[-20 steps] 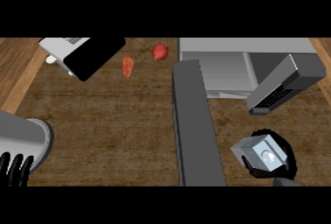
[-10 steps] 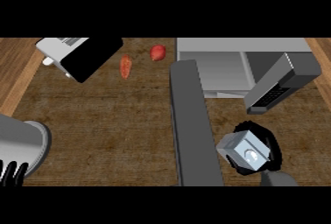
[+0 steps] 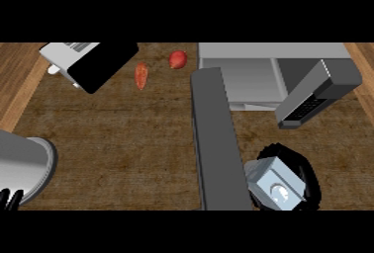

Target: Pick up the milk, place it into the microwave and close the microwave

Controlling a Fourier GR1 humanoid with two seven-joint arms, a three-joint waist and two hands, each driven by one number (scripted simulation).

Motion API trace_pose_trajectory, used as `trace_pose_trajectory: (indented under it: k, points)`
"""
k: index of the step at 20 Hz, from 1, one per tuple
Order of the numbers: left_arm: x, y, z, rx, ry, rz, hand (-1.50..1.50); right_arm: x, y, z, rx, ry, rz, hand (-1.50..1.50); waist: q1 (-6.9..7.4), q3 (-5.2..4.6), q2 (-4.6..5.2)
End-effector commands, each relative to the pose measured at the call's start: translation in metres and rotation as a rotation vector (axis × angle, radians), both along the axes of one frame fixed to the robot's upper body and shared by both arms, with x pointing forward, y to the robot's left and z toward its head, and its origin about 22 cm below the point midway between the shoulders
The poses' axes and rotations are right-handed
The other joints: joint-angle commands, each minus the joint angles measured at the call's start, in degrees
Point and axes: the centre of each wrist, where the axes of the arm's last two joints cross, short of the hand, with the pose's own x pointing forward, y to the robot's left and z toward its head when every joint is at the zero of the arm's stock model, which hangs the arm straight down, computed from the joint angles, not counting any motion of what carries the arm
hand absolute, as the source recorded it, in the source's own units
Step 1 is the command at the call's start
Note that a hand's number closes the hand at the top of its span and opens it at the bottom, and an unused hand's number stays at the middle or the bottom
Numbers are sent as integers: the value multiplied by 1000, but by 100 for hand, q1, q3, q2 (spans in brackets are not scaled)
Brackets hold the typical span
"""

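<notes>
Since the earlier frames the milk (image 3: 276, 184) has been carried leftward and slightly down the view, and it is now seen close beside the open microwave door (image 3: 217, 141), nearer the microwave (image 3: 252, 74) than before. The carton is held in the right hand (image 3: 310, 174), whose black fingers (image 3: 286, 154) are curled round its far and right sides; the carton's grey top and printed face are turned upward, tilted, above the brown surface (image 3: 116, 128). Whether the carton touches the door edge cannot be told.

The microwave is seen at the upper right with its cavity open and pale inside; its door stands out as a long grey slab running down the middle of the view. A dark grey slanted block with a keypad (image 3: 318, 94) lies just right of the cavity.

The left hand (image 3: 10, 198) shows only as fingertips at the lower left edge, pointing up and fairly straight, beside a grey round-rimmed object (image 3: 22, 168), holding nothing.

At the upper left a toaster-like appliance (image 3: 87, 64) sits, with two reddish vegetables (image 3: 142, 75) near it.
</notes>
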Motion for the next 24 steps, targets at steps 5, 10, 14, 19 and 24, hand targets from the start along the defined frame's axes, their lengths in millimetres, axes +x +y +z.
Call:
trace_pose_trajectory:
  k: [5, 10, 14, 19, 24]
  points:
    - [7, 7, -7, -2, 7, 41, -150, 12, 37, 44, -3, -40, -46, 150, 17, 3, 11]
    - [2, 10, -10, 3, 16, 23, -150, 54, 75, 64, -40, -61, -85, 150, 75, 3, 17]
    - [-7, 24, -12, 29, 11, 26, -150, 79, 81, 53, -155, -70, -189, 150, 147, 4, 29]
    - [-14, 35, 3, 21, 38, 21, -150, 104, 52, 29, -196, 27, -272, 150, 110, 7, 28]
    - [0, 39, -7, 19, 21, 24, -150, 143, 60, 27, -206, 77, -307, 150, 139, 7, 44]
